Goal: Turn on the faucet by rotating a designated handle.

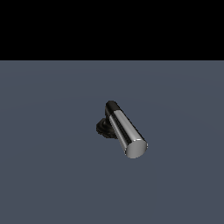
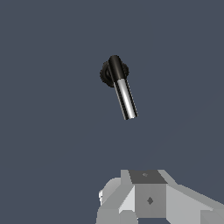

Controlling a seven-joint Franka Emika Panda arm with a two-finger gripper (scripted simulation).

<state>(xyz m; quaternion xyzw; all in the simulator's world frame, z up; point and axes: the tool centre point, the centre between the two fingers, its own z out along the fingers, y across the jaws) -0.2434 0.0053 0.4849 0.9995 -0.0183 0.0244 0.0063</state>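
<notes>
The faucet sits alone on a flat slate-grey worktop, near the middle of the exterior view. Its black ribbed round base rests on the surface; a short black elbow stem rises from it and carries the handle, a chrome cylinder. The handle runs from the elbow toward the exterior view's right and toward the camera, ending in a flat round face. The bar overlaps the base in this view, hiding its right part.

Wrist view: same fixture seen from well off, base partly behind the stem, chrome handle jutting out from it. Bright and dark streaks run along the bar's length.

Surroundings: nothing else shows on the grey surface in either view. Above the worktop's far edge the exterior view is plain black background. No object lies between the wrist camera and the handle.

Arm: the exterior view shows no part of the robot. The wrist view shows grey and white blocky parts of the robot's hand at the frame's edge, well apart from the faucet, nothing touching it. The gripper's fingers are not distinguishable there, so I cannot tell whether the gripper is wide or narrow; nothing is seen held.
</notes>
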